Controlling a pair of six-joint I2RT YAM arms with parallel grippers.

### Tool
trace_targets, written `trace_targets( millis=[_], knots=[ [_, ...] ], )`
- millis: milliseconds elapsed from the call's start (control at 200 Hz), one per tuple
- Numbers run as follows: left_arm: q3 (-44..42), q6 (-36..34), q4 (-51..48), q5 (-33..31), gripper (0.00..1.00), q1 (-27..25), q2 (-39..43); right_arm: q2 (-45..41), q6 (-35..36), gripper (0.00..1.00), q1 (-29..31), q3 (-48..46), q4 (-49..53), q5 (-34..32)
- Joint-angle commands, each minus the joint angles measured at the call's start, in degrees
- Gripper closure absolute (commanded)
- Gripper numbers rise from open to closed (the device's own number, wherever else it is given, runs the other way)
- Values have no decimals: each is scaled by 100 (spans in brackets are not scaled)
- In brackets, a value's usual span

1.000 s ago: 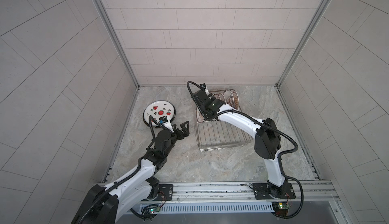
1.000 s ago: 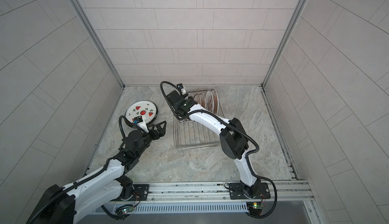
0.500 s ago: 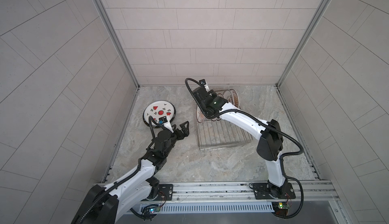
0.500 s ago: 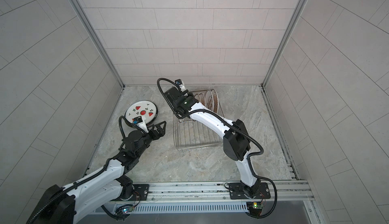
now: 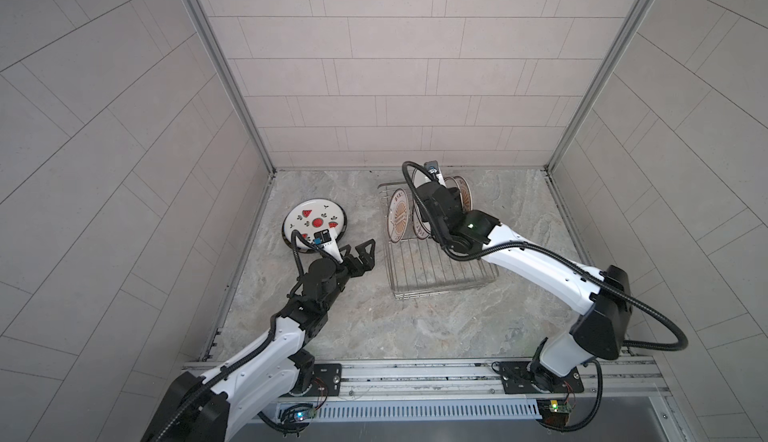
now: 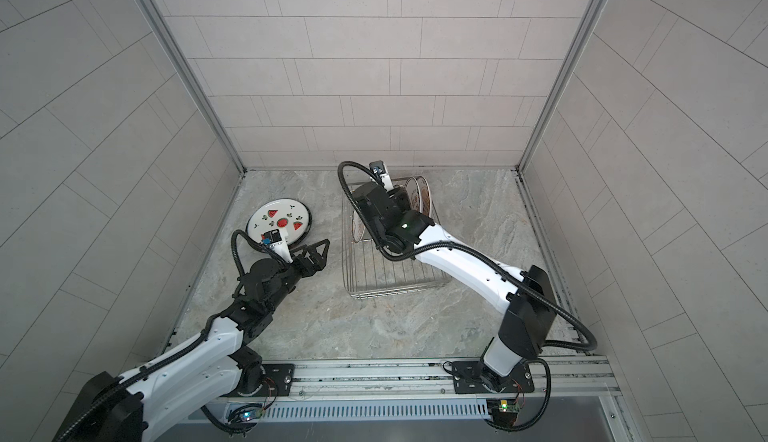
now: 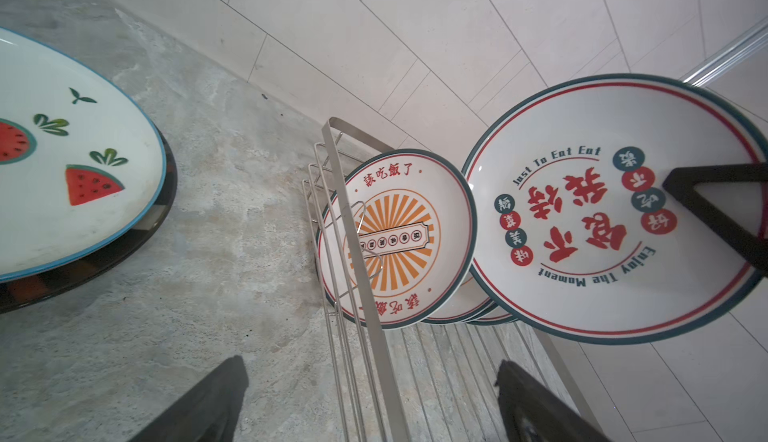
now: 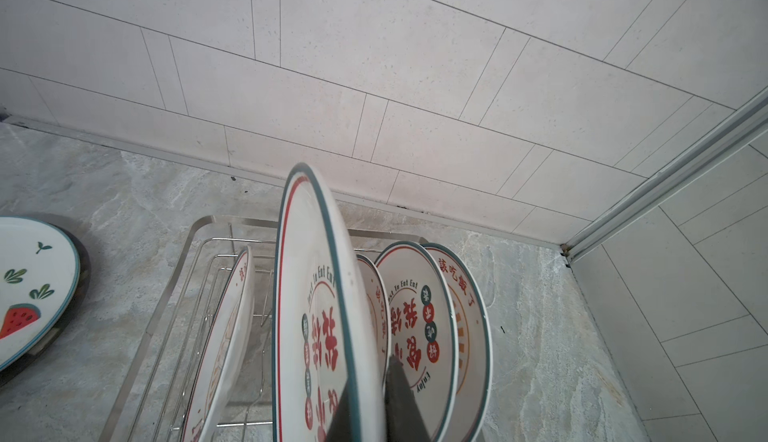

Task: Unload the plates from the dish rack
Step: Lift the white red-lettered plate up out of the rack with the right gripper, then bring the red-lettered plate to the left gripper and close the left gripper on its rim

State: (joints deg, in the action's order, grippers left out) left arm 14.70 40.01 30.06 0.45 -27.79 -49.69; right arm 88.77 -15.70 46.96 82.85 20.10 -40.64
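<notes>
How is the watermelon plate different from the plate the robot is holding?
The watermelon plate lies flat; the held plate stands on edge, pinched by the right tool. The watermelon plate has fruit pictures and a blue rim; the held plate has red writing and a green rim. Both are round and white.

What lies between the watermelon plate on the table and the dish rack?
Between the watermelon plate and the dish rack, only the left gripper, fingers open, over bare table; both top views show it.
</notes>
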Motion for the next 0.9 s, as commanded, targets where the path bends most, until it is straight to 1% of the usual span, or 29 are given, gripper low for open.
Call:
trace_targets(
  millis=[0, 95, 110, 165, 235, 300, 390, 460, 545, 656, 781, 801, 896],
  knots=[
    [13, -156, 1, 237, 0, -33, 302, -835, 74, 93, -23, -643, -744, 418],
    [67, -279, -252, 337, 0, -27, 480, -1606, 24, 93, -121, -1350, -1047, 1115],
    [76, -297, -289, 362, 0, -27, 640, -1721, -3, 93, -143, -1451, -1089, 1235],
    [94, -352, -377, 494, 0, -25, 784, -2110, -144, 93, -300, -1783, -1183, 1723],
    [125, -431, -414, 761, 0, -28, 907, -2528, -314, 93, -601, -2180, -1369, 2582],
    [139, -502, -333, 1167, 0, -25, 974, -2819, -571, 93, -958, -2456, -1485, 3397],
    [130, -533, -140, 1669, 0, -33, 998, -3081, -944, 93, -1462, -2744, -1623, 4445],
    [128, -465, -14, 1932, 0, -35, 1019, -3225, -1190, 93, -1785, -2962, -1762, 5226],
    [130, -328, 163, 2287, 0, -34, 990, -3329, -1568, 93, -2177, -3266, -2031, 6241],
    [139, -50, 513, 2649, 0, -103, 822, -3314, -2233, 94, -2633, -3584, -2523, 7357],
    [187, 42, 686, 2613, 0, -372, 558, -2967, -2838, 94, -2838, -3779, -3267, 8088],
    [349, 34, 677, 2589, 0, -420, 475, -2880, -2923, 93, -2856, -3791, -3390, 8199],
    [549, 33, 607, 2489, 0, -626, 128, -2494, -3215, 94, -2877, -3803, -3897, 8578]
  ],
)
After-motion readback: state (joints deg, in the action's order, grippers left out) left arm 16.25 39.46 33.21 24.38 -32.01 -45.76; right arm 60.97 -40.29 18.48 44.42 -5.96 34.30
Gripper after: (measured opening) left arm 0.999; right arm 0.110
